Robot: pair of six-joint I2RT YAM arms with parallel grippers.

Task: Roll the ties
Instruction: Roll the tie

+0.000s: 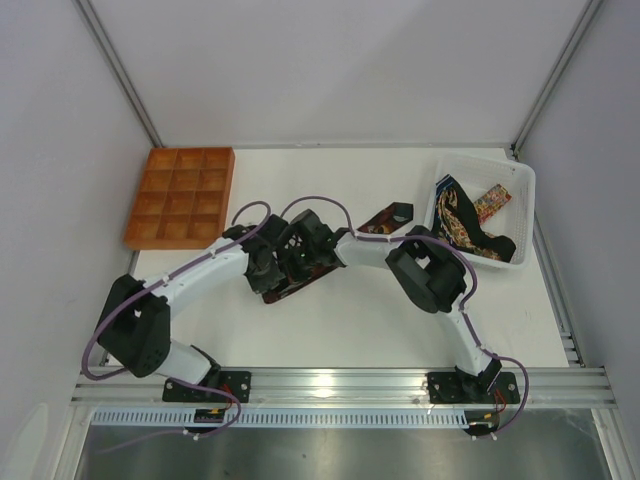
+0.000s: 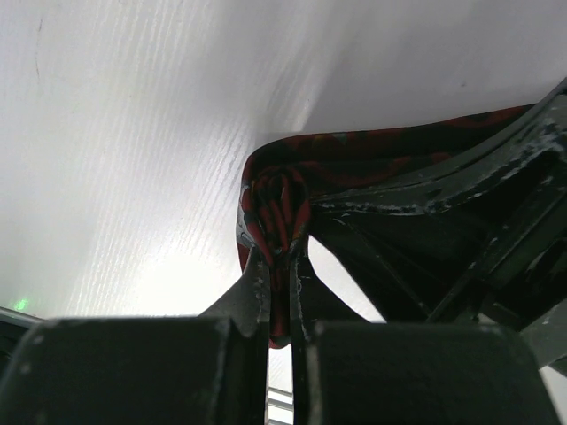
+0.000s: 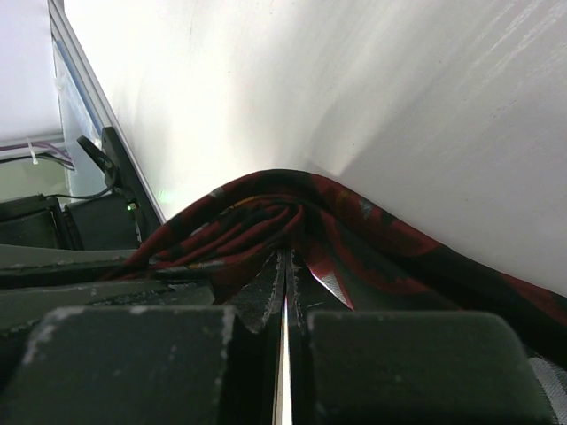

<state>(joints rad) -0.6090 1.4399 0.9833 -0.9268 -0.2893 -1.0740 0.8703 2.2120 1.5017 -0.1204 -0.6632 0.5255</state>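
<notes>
A maroon tie (image 1: 386, 218) with a dark print lies slanted across the middle of the table, its pointed end toward the back right. Both arms meet over its near-left part. In the left wrist view my left gripper (image 2: 282, 258) is shut on a rolled, folded bunch of the tie (image 2: 354, 155), with red fabric between the fingers. My right gripper (image 3: 285, 262) is shut with its tips pinching bunched folds of the same tie (image 3: 390, 243). From above, the left gripper (image 1: 274, 270) and right gripper (image 1: 304, 252) sit close together and hide the roll.
A white basket (image 1: 527, 190) at the back right holds more patterned ties (image 1: 465, 225). An orange compartment tray (image 1: 180, 195) lies at the back left. Walls close in on the left, right and back. A metal rail runs along the near edge.
</notes>
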